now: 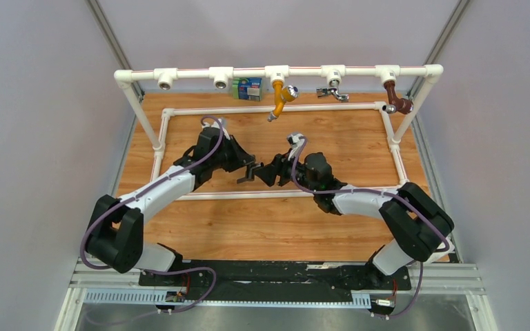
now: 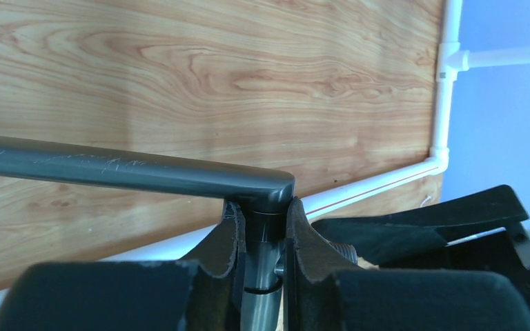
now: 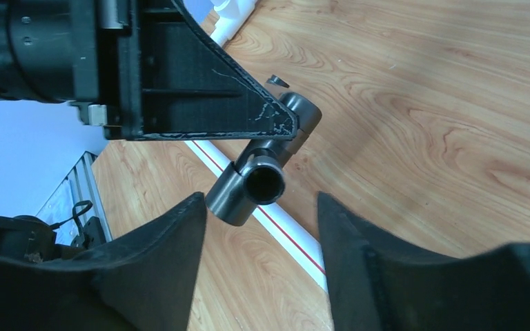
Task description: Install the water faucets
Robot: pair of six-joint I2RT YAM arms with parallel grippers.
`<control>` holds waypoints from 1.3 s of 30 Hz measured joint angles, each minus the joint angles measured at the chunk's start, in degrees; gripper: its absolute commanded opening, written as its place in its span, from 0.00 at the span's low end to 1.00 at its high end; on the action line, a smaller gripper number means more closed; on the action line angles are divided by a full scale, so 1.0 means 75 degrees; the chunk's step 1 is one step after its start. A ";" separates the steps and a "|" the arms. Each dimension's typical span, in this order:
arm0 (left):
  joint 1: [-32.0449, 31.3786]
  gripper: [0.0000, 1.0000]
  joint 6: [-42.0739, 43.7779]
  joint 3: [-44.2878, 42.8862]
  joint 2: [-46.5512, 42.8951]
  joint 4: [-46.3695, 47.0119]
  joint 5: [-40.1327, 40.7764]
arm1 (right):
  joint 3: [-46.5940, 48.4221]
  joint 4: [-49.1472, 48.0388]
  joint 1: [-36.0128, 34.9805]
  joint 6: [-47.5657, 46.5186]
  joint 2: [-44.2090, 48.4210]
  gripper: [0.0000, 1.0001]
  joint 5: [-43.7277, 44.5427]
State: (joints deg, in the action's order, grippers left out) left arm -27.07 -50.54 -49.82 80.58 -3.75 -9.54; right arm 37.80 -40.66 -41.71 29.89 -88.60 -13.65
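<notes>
Left claw (image 2: 262, 224) was clenched on the dark grey faucet (image 2: 124, 169) above the wooden board (image 1: 331, 138). Right claw (image 3: 261, 201), at its 3 o'clock, stood released, flanking the faucet's open end.

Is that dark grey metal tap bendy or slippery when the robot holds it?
Probably stiff: the long dark grey metal faucet juts out straight from the left end effector without sagging. Its smooth, shiny round tube may slip, or roll if let go.
</notes>
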 measured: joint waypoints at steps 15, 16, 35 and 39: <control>-0.0385 0.00 -0.0111 0.0041 -0.0195 0.0195 0.0026 | 0.0117 -0.0108 -0.0003 0.0038 -0.0192 0.54 -0.0172; -0.0411 0.00 -0.0108 0.0041 -0.0195 0.0198 0.0026 | 0.0119 -0.0108 -0.0006 0.0038 -0.0192 0.54 -0.0172; -0.0659 0.27 -0.0029 0.0533 -0.0577 0.0924 0.0341 | 0.0000 -0.0067 0.0055 0.0522 0.0128 0.00 0.0020; -0.0740 0.62 0.0423 0.0860 -0.1148 0.1428 0.0280 | -0.0221 -0.0038 0.0082 0.0807 0.0723 0.00 -0.0012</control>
State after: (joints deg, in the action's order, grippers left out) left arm -32.62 -47.37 -43.38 71.96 6.96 -7.44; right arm 36.14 -40.95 -41.10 35.94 -83.18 -13.74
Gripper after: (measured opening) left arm 0.415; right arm 0.245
